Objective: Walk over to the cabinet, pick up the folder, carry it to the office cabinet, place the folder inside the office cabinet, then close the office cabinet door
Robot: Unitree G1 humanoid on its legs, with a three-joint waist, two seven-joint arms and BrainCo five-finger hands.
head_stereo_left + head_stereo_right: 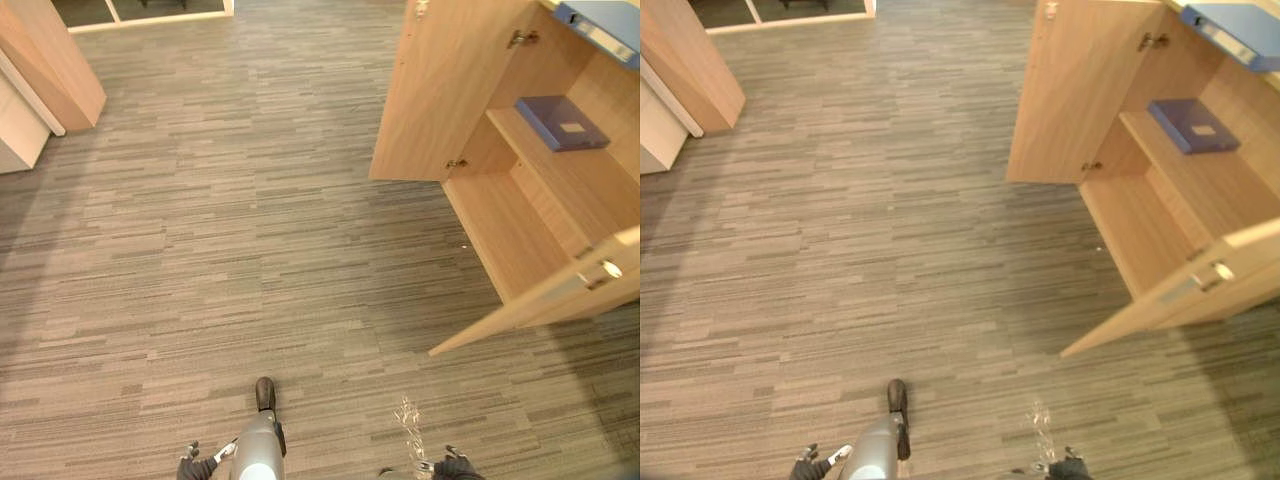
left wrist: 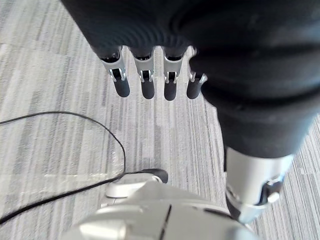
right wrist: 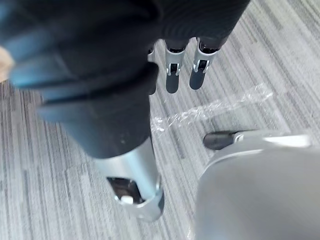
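A wooden office cabinet (image 1: 520, 215) stands open at the right, with both doors swung out. A dark blue folder (image 1: 562, 122) lies flat on its upper shelf. A lighter blue folder (image 1: 600, 25) rests on the cabinet's top edge. My left hand (image 2: 143, 75) hangs low over the carpet with straight fingers and holds nothing. My right hand (image 3: 172, 75) hangs the same way, open and empty. Both hands show at the bottom of the eye views, left hand (image 1: 195, 466) and right hand (image 1: 455, 466), well short of the cabinet.
The cabinet's far door (image 1: 440, 90) stands out over the carpet, and its near door (image 1: 540, 305) juts toward me at the right. Another wooden cabinet (image 1: 50, 60) stands at the far left. Striped grey carpet (image 1: 250, 230) lies between.
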